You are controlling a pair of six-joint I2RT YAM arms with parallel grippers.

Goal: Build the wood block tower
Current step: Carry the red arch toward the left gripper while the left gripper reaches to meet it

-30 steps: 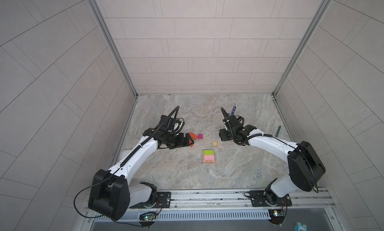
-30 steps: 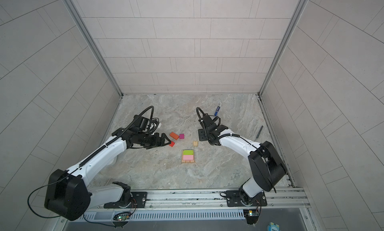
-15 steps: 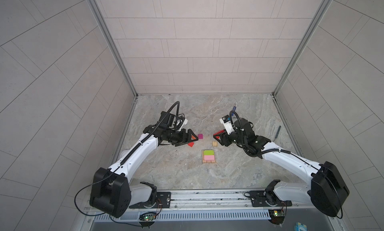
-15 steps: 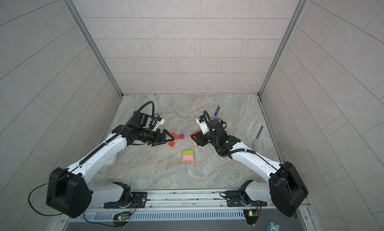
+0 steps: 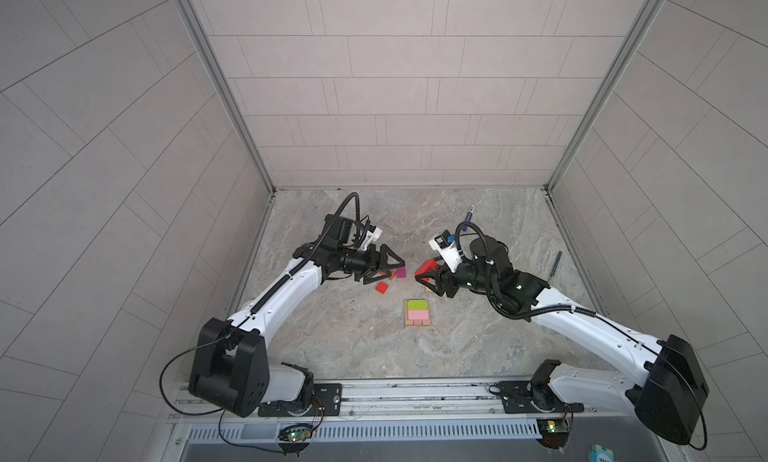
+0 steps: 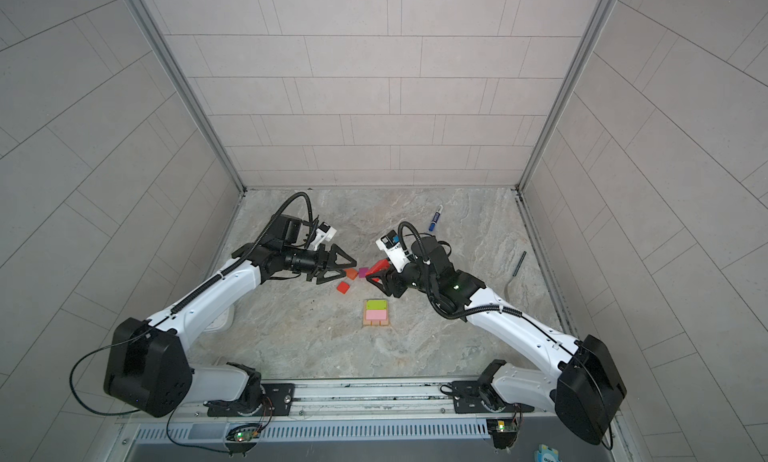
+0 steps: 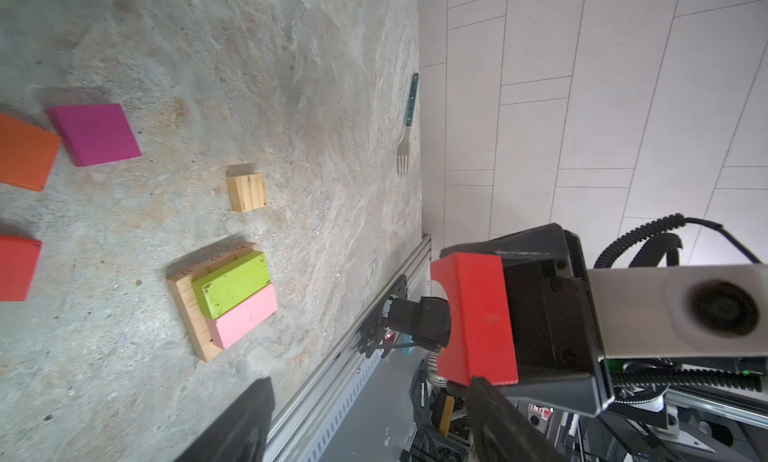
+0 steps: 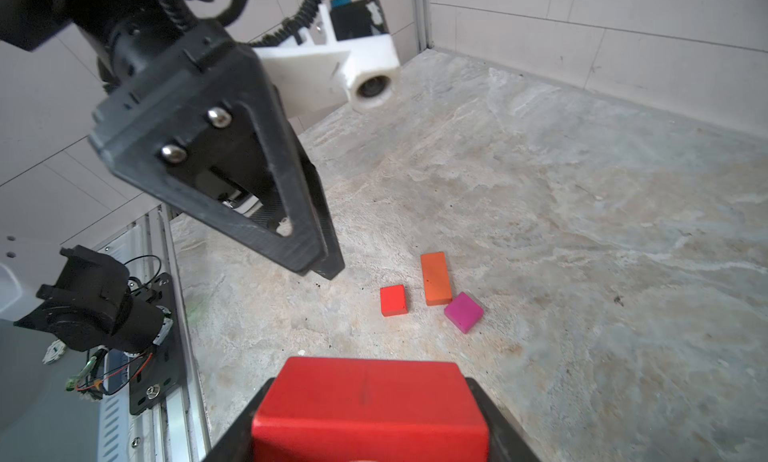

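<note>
Your left gripper [image 5: 397, 268] hangs open and empty above the orange brick [image 8: 435, 277], beside the red cube [image 5: 382, 287] and magenta cube [image 5: 401, 272]. Its jaws stand wider than a second ago. Toward the middle, the green brick [image 5: 417, 304] and pink brick [image 5: 417, 314] lie side by side on the planks [image 7: 183, 297]. The planks' edge reads "31"; the other digits blur. Your right gripper [image 5: 424, 270], clamped on the arch [image 7: 478, 322], has swung toward the middle and holds it off the table.

A blue marker pen with a white cap [image 6: 435, 218] lies toward the back wall. A dark-handled metal fork [image 7: 408, 125] lies by the right edge of the grey stone-patterned tabletop [image 5: 353, 335].
</note>
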